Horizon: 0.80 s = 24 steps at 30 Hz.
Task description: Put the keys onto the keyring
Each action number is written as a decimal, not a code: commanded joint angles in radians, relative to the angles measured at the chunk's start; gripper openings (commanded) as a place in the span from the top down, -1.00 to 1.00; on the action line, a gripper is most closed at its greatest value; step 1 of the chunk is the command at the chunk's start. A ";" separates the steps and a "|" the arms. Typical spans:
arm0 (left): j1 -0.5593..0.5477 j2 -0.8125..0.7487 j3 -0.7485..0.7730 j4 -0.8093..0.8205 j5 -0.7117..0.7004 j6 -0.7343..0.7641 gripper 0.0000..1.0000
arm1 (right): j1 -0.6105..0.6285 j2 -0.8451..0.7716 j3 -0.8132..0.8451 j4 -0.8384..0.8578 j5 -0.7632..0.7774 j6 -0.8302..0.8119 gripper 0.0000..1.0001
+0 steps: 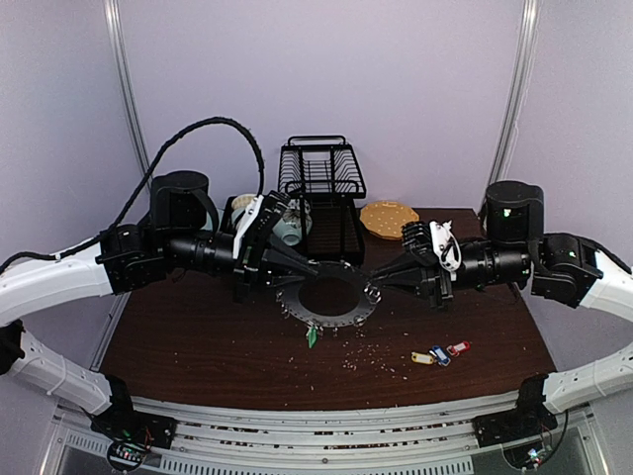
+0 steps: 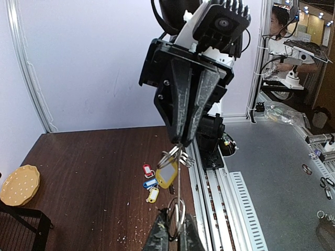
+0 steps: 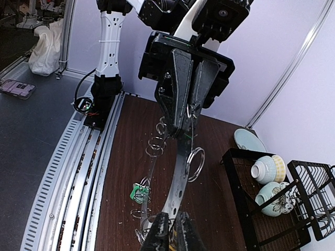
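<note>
The grey keyring (image 1: 341, 319) is held above the table between both grippers. My left gripper (image 1: 309, 269) is shut on its left rim, and my right gripper (image 1: 376, 285) is shut on its right rim. A green-tagged key (image 1: 313, 336) hangs from the front edge. In the left wrist view my left gripper (image 2: 176, 219) pinches the keyring (image 2: 178, 185), seen edge-on, by a split ring. A yellow-tagged key (image 2: 166, 174) hangs at the right gripper's (image 2: 180, 142) end. Three keys (image 1: 440, 353) with yellow, blue and red tags lie on the table. In the right wrist view my right gripper (image 3: 172, 217) clamps the keyring (image 3: 178, 191).
A black dish rack (image 1: 321, 193) with bowls (image 3: 267, 170) stands at the back. An orange scalloped plate (image 1: 388, 218) lies beside it, and a pale plate (image 3: 248, 140) to the rack's left. Crumbs (image 1: 366, 351) are scattered over the dark tabletop near the front rail.
</note>
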 commanded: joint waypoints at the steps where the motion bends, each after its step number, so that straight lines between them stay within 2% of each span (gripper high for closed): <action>1: 0.003 -0.017 0.011 0.071 0.019 -0.006 1.00 | -0.001 -0.012 0.022 0.002 0.002 0.026 0.84; 9: 0.005 -0.033 -0.011 0.093 -0.043 -0.045 1.00 | -0.049 -0.073 0.012 0.027 0.005 0.093 0.70; 14: 0.069 -0.028 -0.098 0.231 0.009 -0.257 1.00 | -0.078 -0.095 -0.018 0.072 0.064 0.139 0.68; 17: 0.103 -0.042 -0.151 0.308 0.028 -0.329 1.00 | -0.085 -0.095 -0.035 0.080 0.137 0.145 0.65; 21: 0.105 -0.083 -0.187 0.350 0.097 -0.273 1.00 | -0.105 -0.107 -0.082 0.084 0.181 0.136 0.62; 24: 0.105 -0.102 -0.174 0.291 0.137 -0.193 1.00 | -0.123 -0.108 -0.134 0.098 0.171 0.111 0.56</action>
